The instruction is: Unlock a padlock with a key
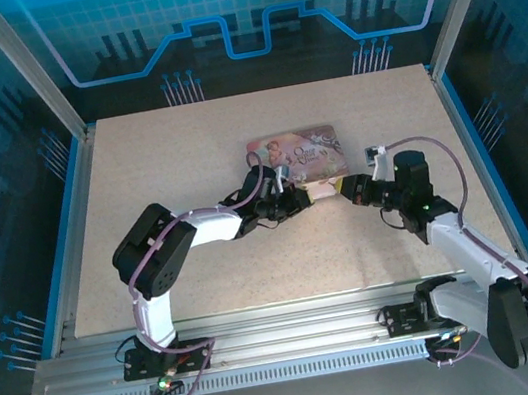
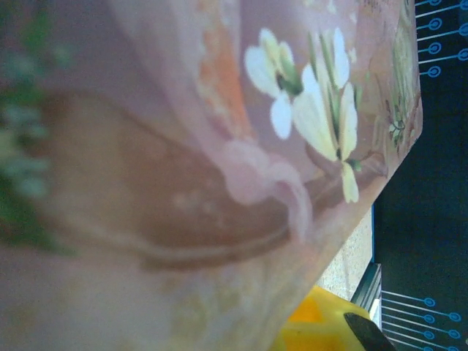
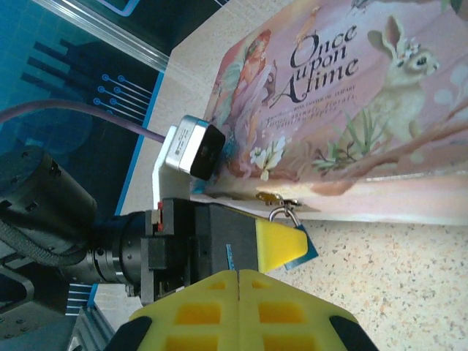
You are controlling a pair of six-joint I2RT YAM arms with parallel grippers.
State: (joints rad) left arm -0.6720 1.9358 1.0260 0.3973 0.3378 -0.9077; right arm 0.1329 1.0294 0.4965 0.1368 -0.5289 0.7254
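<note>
- Now gripping the padlock [image 3: 283, 210] in the closed left pincer [image 3: 289, 245], right against the lower edge of the pink box [image 3: 380, 110] on the tabletop [image 3: 409, 278].
- Pressing the right pincer [image 3: 240, 281] fully shut just beside it; not managing to tell whether the key is pinched inside.
- Risking a missed keyhole, with the left pincer covering most of the lock body.
- Risking a twisted or dropped key by bumping the box edge.
- Risking dragging the box by tugging the lock.
</note>
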